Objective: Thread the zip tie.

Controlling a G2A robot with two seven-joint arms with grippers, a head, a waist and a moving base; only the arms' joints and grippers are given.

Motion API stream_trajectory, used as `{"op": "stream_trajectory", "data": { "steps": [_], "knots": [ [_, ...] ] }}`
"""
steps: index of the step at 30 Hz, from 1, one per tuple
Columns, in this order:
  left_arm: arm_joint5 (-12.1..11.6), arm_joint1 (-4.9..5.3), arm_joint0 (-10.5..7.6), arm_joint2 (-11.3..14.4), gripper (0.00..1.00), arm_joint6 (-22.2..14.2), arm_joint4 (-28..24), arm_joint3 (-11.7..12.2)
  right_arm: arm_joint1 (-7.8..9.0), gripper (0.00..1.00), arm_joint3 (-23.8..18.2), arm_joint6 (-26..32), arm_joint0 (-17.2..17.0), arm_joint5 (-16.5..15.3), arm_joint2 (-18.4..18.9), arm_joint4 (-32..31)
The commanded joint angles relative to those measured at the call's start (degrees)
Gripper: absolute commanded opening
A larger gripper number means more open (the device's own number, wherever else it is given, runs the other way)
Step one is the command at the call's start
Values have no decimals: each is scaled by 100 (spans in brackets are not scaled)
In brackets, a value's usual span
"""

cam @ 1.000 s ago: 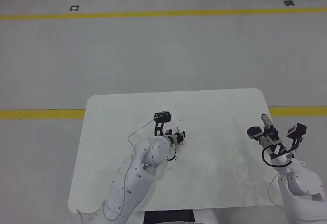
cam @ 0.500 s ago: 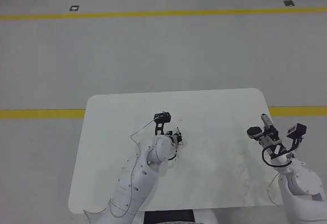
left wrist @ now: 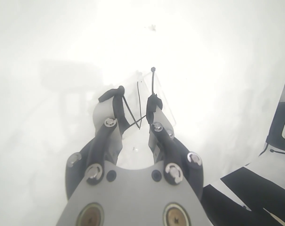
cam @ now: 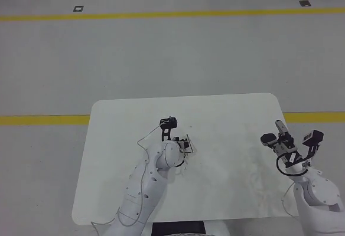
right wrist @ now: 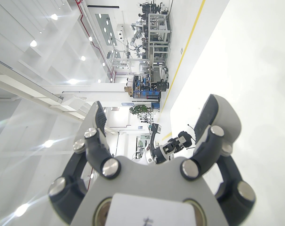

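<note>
Threading looks unfinished to me: the black zip tie (left wrist: 152, 83) sits bent between the part-spread fingers of my left hand (left wrist: 137, 94), low over the middle of the counter (cam: 231, 112). Its head (left wrist: 153, 68) pokes past one fingertip, and the tail seems loose beside it. My right hand (right wrist: 154, 104) hangs spread and empty near the counter's right edge, so feeding and pulling through remain.
</note>
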Motion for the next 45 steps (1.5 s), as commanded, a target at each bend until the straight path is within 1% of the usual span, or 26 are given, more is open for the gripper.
{"op": "stream_trajectory", "data": {
  "steps": [1, 5, 11, 15, 22, 24, 26, 32, 40, 45],
  "knots": [
    [0, -14, -31, -5, 22, -70, 84, 78, 0, 100, 0, 0, 0, 0, 0, 0],
    [0, -47, -88, -36, 23, -151, 180, 154, 0, 100, 0, 0, 0, 0, 0, 0],
    [0, -60, -124, 21, 27, -175, 226, 188, 0, 100, 0, 0, 0, 0, 0, 0],
    [0, -76, -165, 43, 27, -201, 247, 298, 0, 100, 0, 0, 0, 0, 0, 0],
    [0, -110, -233, 28, 24, -181, 250, 423, 0, 100, 0, 0, 0, 0, 0, 0],
    [0, -116, -244, 24, 20, -173, 250, 440, 0, 100, 0, 0, 0, 0, 0, 0],
    [0, -121, -256, 22, 18, -160, 254, 459, 0, 100, 0, 0, 0, 0, 0, 0],
    [0, -134, -276, -30, 19, -105, 277, 502, 0, 100, 0, 0, 0, 0, 0, 0],
    [0, -147, -299, -55, 16, -97, 302, 558, 0, 100, 0, 0, 0, 0, 0, 0],
    [0, -151, -308, -57, 8, -99, 303, 581, 0, 100, 0, 0, 0, 0, 0, 0]
  ]
}}
